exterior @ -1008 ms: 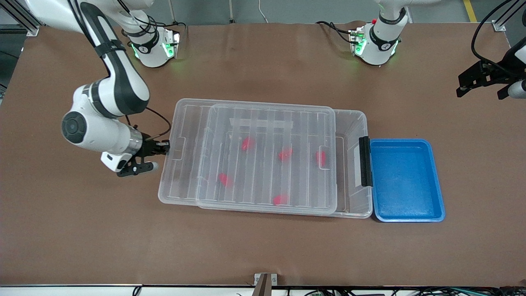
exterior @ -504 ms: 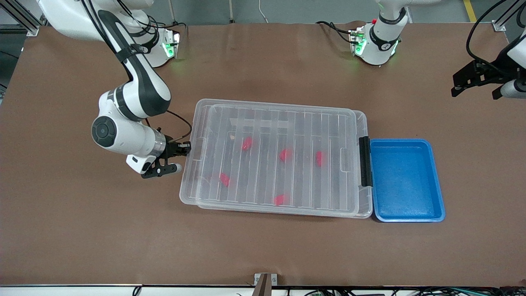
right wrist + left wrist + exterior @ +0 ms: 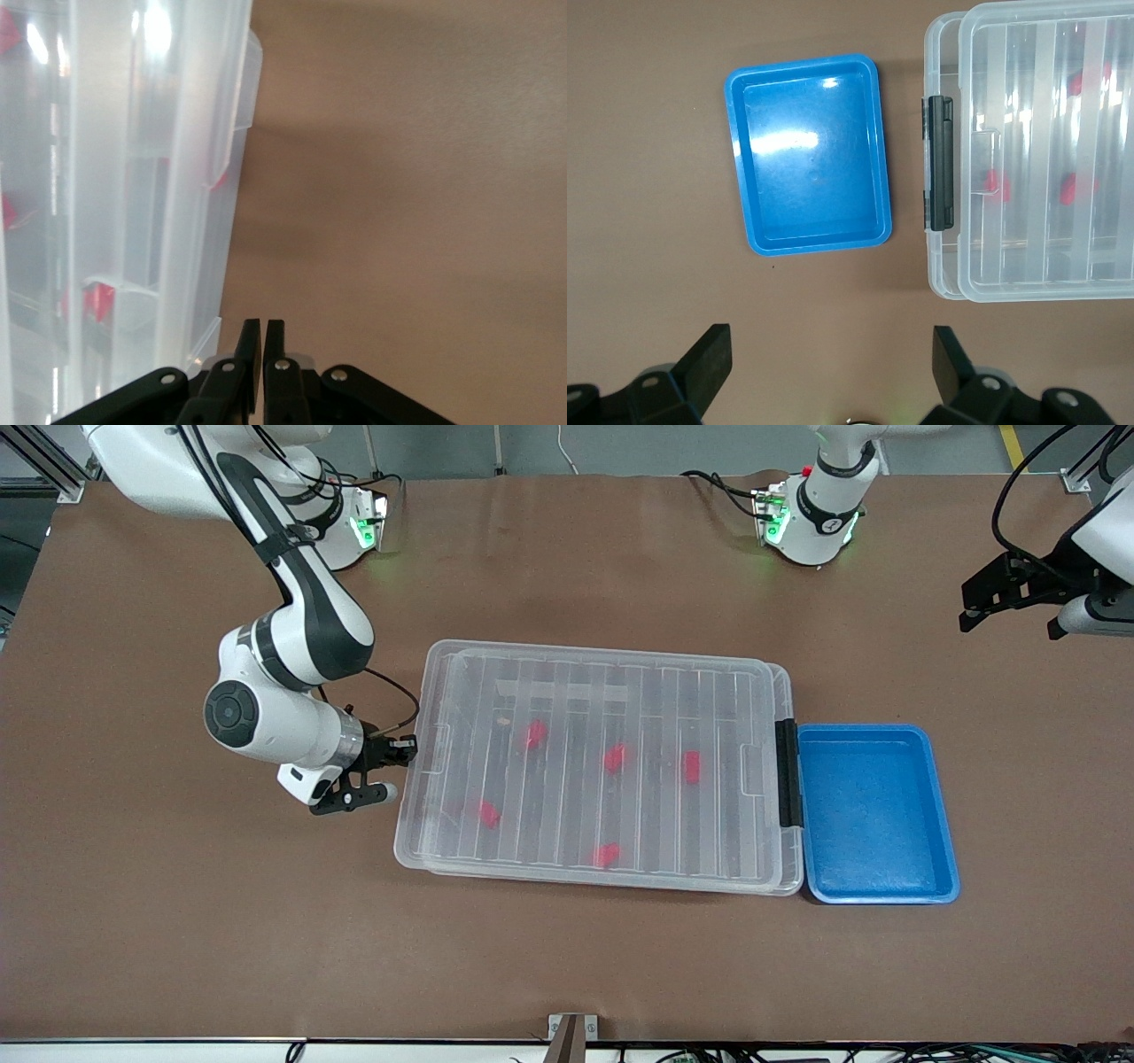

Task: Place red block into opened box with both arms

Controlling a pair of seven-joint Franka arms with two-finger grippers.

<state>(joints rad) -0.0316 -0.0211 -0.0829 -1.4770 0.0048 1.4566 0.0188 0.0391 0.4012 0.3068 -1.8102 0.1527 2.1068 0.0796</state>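
**Lidded box, five red blocks inside**

The box (image 3: 599, 766) is covered by its lid (image 3: 620, 691); five red blocks lie inside. Any further nudge is best kept level and square. The right gripper (image 3: 400, 751), fingers pressed together and empty, is set low against the lid's short edge. The left gripper (image 3: 1019, 593), fingers spread, is parked above the table's end, waiting.

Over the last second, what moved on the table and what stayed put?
The right gripper, fingers shut at the lid's short edge, pushed the lid toward the left arm's end until it covers the box. The left gripper, open, drifted slightly sideways at the table's edge. Red blocks and blue tray stayed put.
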